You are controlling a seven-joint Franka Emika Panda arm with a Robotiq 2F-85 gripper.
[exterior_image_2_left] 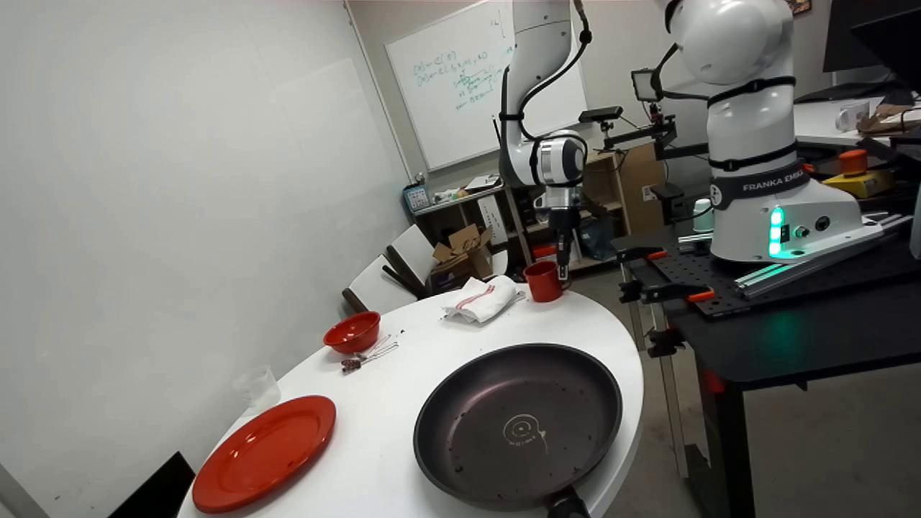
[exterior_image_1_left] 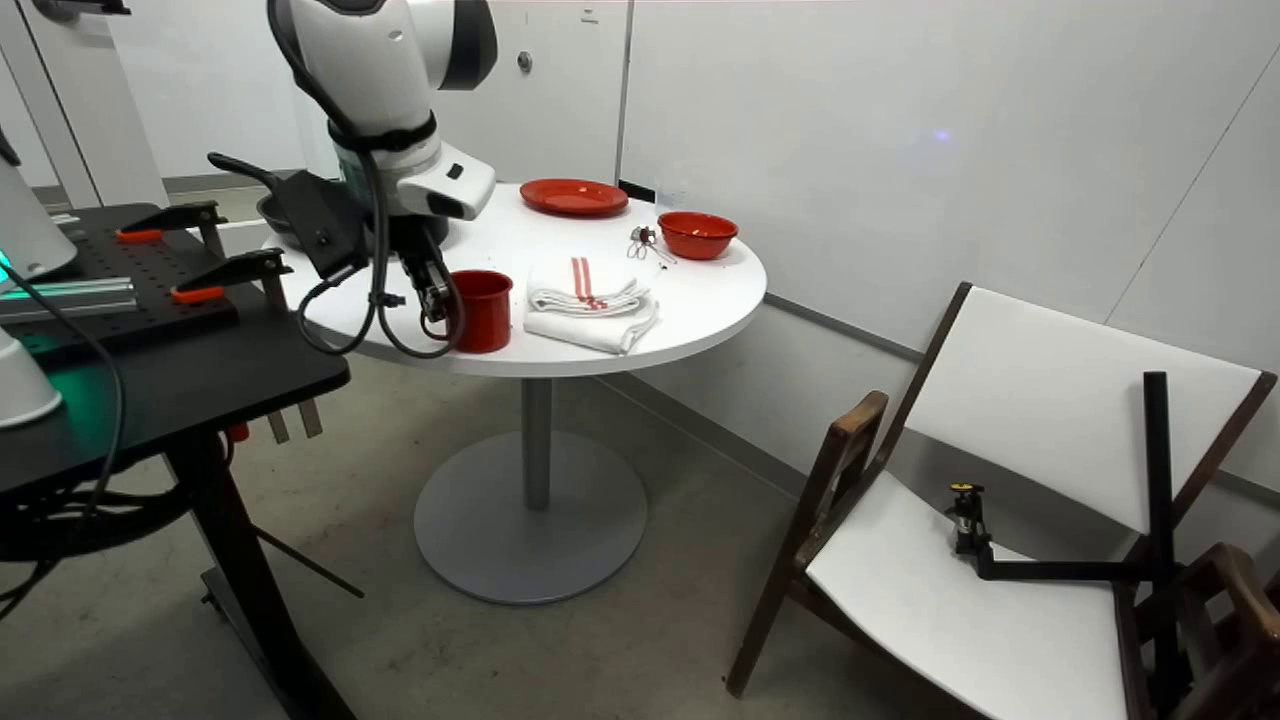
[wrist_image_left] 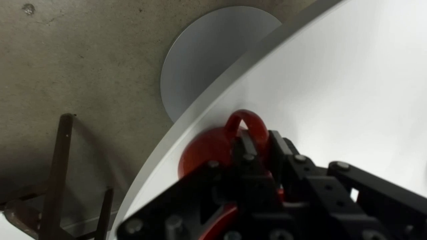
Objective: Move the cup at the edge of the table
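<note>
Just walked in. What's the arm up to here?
The black gripper of the white robot arm appears closed on the handle of a small red cylindrical mug. The mug stands upright, apparently resting near the edge of the round white-topped table, beside a folded white cloth with red stripes.

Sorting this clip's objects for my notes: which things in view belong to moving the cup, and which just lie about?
Part of the job: red cup; gripper, closed on the cup's handle; white table.

Just lying about: red plate; red bowl; frying pan; towel; small wire thing, unclear what.
</note>
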